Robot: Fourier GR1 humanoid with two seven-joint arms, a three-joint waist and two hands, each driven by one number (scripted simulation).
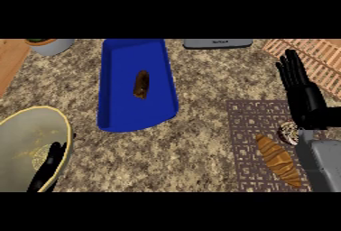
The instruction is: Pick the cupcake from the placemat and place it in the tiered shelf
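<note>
The reach is the step in hand: the right robot hand, fingers straight and holding nothing, hovers above the small round cupcake on the brown patterned placemat, and must next lower and curl round it.

I saw the right hand raised at the view's right side, its fingers straight and pointing up and away, the thumb alongside. Its grey forearm ran in from the lower right corner. The left hand sat low at the left edge, fingers relaxed and slightly bent, holding nothing.
</note>
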